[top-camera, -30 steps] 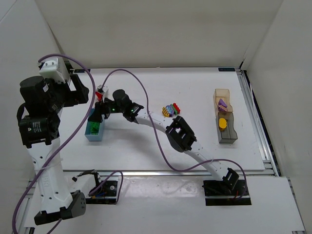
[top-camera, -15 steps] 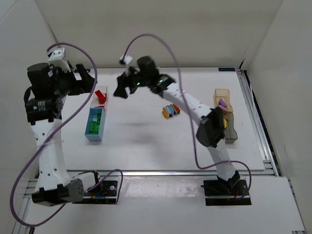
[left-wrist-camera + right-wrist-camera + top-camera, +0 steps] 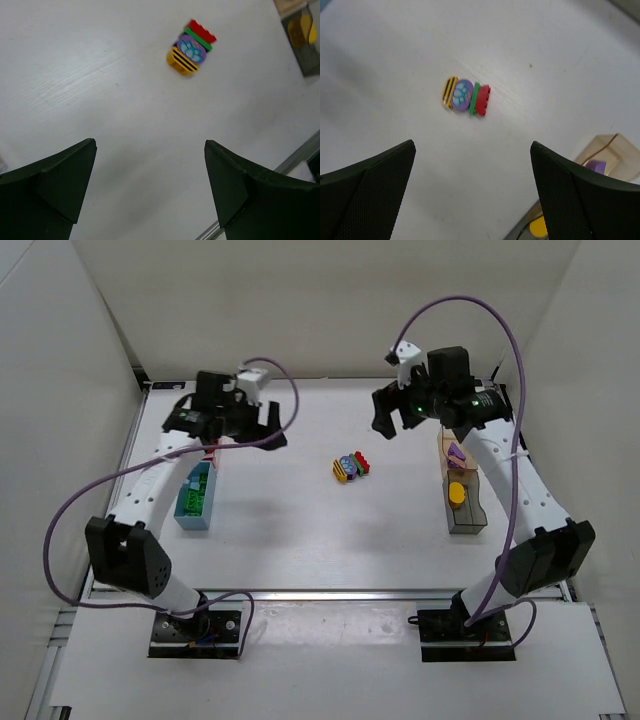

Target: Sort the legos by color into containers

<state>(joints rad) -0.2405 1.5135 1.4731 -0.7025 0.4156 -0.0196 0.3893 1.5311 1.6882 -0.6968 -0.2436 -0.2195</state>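
- Top view: brick stack (image 3: 350, 466) of yellow, purple, green and red, lying on the white table (image 3: 300, 540) near its middle, between the two arms and well apart from both.
- Top view, left side: left gripper (image 3: 262, 427) raised over the table with jaws spread wide, holding nothing; blue box (image 3: 195, 502) with a green brick (image 3: 195, 495) inside; clear box (image 3: 212, 453) just behind it, largely hidden by the arm.
- Top view, right side: right gripper (image 3: 383, 415) likewise spread wide and empty; tan box (image 3: 457, 435) containing a purple brick (image 3: 456, 451); dark box (image 3: 466, 512) adjoining it on the near side, containing a yellow brick (image 3: 457, 493).
- Left wrist view: black fingers at the lower corners, far apart, nothing between them; stack on bare table beyond; dark box at the upper right edge.
- Right wrist view: fingers equally far apart and empty; stack lying flat ahead, red end toward the tan box at lower right.
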